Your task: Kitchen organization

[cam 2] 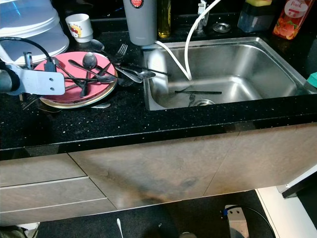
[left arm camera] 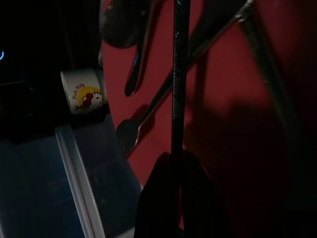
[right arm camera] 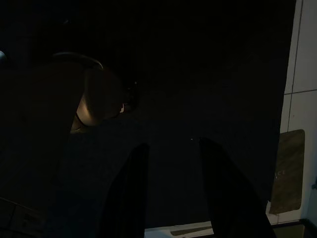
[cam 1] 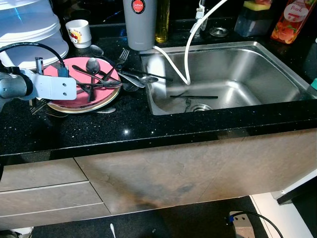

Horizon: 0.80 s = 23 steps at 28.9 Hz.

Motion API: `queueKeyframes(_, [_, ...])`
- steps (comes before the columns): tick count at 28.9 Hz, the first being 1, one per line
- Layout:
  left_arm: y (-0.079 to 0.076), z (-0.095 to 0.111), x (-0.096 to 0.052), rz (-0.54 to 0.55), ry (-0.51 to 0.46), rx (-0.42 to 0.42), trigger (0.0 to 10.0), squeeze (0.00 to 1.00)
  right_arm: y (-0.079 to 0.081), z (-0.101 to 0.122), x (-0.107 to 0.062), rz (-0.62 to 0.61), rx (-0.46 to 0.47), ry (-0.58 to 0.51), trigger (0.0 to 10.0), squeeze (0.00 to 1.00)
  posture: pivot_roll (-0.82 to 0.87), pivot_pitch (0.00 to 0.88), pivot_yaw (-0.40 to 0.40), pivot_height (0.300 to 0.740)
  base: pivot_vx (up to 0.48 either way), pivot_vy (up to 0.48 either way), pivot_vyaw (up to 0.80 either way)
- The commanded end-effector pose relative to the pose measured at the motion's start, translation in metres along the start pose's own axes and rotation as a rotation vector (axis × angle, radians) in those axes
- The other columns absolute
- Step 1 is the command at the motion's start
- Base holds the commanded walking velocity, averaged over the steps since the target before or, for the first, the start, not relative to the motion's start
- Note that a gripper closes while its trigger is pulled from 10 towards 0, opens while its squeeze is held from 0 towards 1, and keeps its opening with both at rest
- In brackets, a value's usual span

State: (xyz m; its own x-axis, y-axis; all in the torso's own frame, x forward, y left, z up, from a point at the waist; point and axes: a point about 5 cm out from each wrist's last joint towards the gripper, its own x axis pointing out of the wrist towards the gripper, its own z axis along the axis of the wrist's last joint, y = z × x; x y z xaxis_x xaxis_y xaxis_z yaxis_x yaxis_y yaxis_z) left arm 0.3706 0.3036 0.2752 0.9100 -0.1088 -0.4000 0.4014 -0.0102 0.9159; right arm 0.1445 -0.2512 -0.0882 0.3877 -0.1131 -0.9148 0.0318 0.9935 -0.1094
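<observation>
A thin black chopstick (left arm camera: 179, 74) is pinched in the left claw (left arm camera: 174, 171), its two black fingers clenched on one end while the rest of the stick reaches out over the pink plate (cam 1: 106, 94). It looks light, stiff and finely textured, so it will likely swivel or slip if held only at the tip; a hold nearer the middle, squeezed firmly across its width, would probably carry it straighter.

On the plate around it lies a tangle of cutlery: a spoon (cam 1: 92, 65) with its bowl up, and several dark-handled pieces crossing one another. More forks (cam 1: 122, 54) and spoons spill off the plate's edge toward the sink (cam 1: 277, 64). Lifting the stick could drag a neighbour that lies across it.

The plate sits on the black speckled tabletop (cam 1: 124, 129), with a small printed cup (cam 1: 79, 32) and a clear plastic container (cam 1: 29, 29) behind it. In the sink lies another black stick (cam 1: 194, 96) near the drain, and a white hose (cam 1: 188, 54) hangs into the basin.

The right claw (right arm camera: 171, 186) hangs in the dark with its fingers apart, grasping nothing.
</observation>
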Motion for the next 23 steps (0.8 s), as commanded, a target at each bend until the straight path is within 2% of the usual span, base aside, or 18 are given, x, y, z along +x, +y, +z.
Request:
queueKeyframes(1, [0.013, -0.002, -0.008, 0.037, -0.037, -0.097, 0.0, 0.00, 0.001, 0.000, 0.000, 0.003, -0.002, 0.003, 10.0, 0.00, 0.00, 0.060, 0.023, 0.740, 0.000, 0.000, 0.00])
queueKeyframes(3, [0.017, 0.000, -0.010, 0.050, -0.062, -0.121, 0.0, 0.00, 0.001, 0.000, 0.000, 0.004, -0.003, 0.003, 10.0, 0.00, 0.00, 0.060, 0.023, 0.740, 0.000, 0.000, 0.00])
queueKeyframes(6, [0.037, 0.016, -0.017, 0.094, -0.221, -0.225, 0.0, 0.00, 0.002, 0.000, 0.000, 0.005, -0.005, 0.003, 10.0, 0.00, 0.01, 0.051, 0.020, 0.740, 0.000, 0.000, 0.00])
queueKeyframes(12, [0.048, 0.030, -0.022, 0.118, -0.361, -0.298, 0.0, 0.00, 0.002, 0.001, 0.000, 0.006, -0.006, 0.003, 10.0, 0.00, 0.01, 0.039, 0.024, 0.740, 0.000, 0.000, 0.00])
queueKeyframes(14, [0.055, 0.037, -0.025, 0.137, -0.441, -0.355, 0.0, 0.00, 0.003, 0.001, 0.001, 0.006, -0.004, 0.002, 10.0, 0.00, 0.01, 0.036, 0.026, 0.740, 0.000, 0.000, 0.00])
queueKeyframes(16, [0.065, 0.046, -0.029, 0.159, -0.553, -0.446, 0.0, 0.00, 0.003, 0.002, 0.001, 0.006, -0.004, 0.001, 10.0, 0.00, 0.01, 0.033, 0.027, 0.740, 0.000, 0.000, 0.00])
queueKeyframes(17, [0.065, 0.046, -0.029, 0.159, -0.553, -0.446, 0.0, 0.00, 0.003, 0.002, 0.001, 0.006, -0.004, 0.001, 10.0, 0.00, 0.01, 0.033, 0.027, 0.740, 0.000, 0.000, 0.00])
queueKeyframes(18, [0.069, 0.050, -0.031, 0.172, -0.614, -0.497, 0.0, 0.00, 0.003, 0.002, 0.001, 0.006, -0.005, 0.000, 10.0, 0.00, 0.01, 0.030, 0.028, 0.740, 0.000, 0.000, 0.00])
queueKeyframes(19, [0.069, 0.050, -0.031, 0.172, -0.614, -0.497, 0.0, 0.00, 0.003, 0.002, 0.001, 0.006, -0.005, 0.000, 10.0, 0.00, 0.01, 0.030, 0.028, 0.740, 0.000, 0.000, 0.00])
queueKeyframes(20, [0.072, 0.053, -0.034, 0.180, -0.663, -0.535, 0.3, 0.00, 0.003, 0.002, 0.001, 0.006, -0.005, 0.000, 10.0, 0.00, 0.01, 0.030, 0.028, 0.740, 0.000, 0.000, 0.00])
queueKeyframes(21, [0.075, 0.059, -0.036, 0.193, -0.739, -0.599, 1.3, 0.00, 0.003, 0.002, 0.001, 0.006, -0.005, -0.001, 10.0, 0.00, 0.00, 0.026, 0.028, 0.740, 0.000, 0.000, 0.00])
queueKeyframes(22, [0.078, 0.075, -0.039, 0.217, -0.898, -0.724, 3.7, 0.00, 0.003, 0.003, 0.001, 0.004, -0.001, -0.007, 10.0, 0.00, 0.00, 0.020, 0.024, 0.740, 0.000, 0.000, 0.00])
queueKeyframes(23, [0.078, 0.075, -0.039, 0.217, -0.898, -0.724, 3.7, 0.00, 0.003, 0.003, 0.001, 0.004, -0.001, -0.007, 10.0, 0.00, 0.00, 0.020, 0.024, 0.740, 0.000, 0.000, 0.00])
